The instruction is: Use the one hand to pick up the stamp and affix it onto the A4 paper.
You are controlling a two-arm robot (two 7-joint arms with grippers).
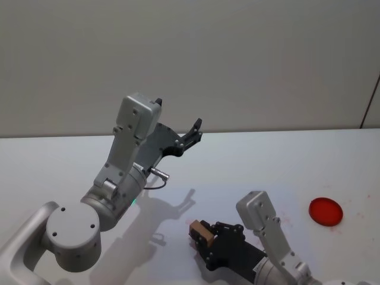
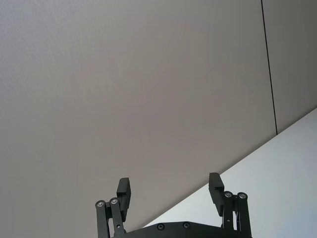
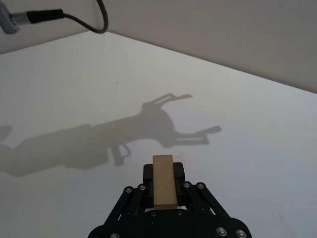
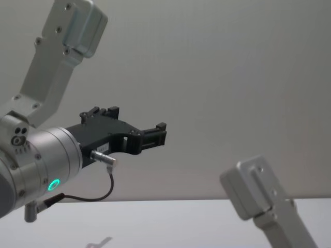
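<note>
In the head view, the right gripper (image 1: pixel 204 237) sits low over the white table (image 1: pixel 267 166), near the robot's body. It pinches the stamp (image 1: pixel 200 231), a small tan block, between its black fingers. Whether the block touches the surface cannot be told. A red disc (image 1: pixel 326 212) lies on the table well off to the right. The left gripper (image 1: pixel 179 116) is raised above the table on its silver arm, pointing up toward the wall (image 1: pixel 249 59).

In the left wrist view, the left gripper (image 2: pixel 170 191) has its two fingers (image 2: pixel 124 191) spread wide apart with nothing between them. The wall lies beyond it, with a strip of table at one corner.

In the right wrist view, the stamp (image 3: pixel 163 181) stands clamped between the right gripper's (image 3: pixel 163 174) fingers (image 3: pixel 179 171), its pale face toward the camera. The table ahead carries the shadow (image 3: pixel 148 126) of an arm, and a dark cable (image 3: pixel 74 17) hangs near one corner.

In the chest view, the left gripper (image 4: pixel 155 135) is held high against the wall. A green light (image 4: pixel 54 184) glows on its wrist, and a link of the right arm (image 4: pixel 258 196) rises at lower right.
</note>
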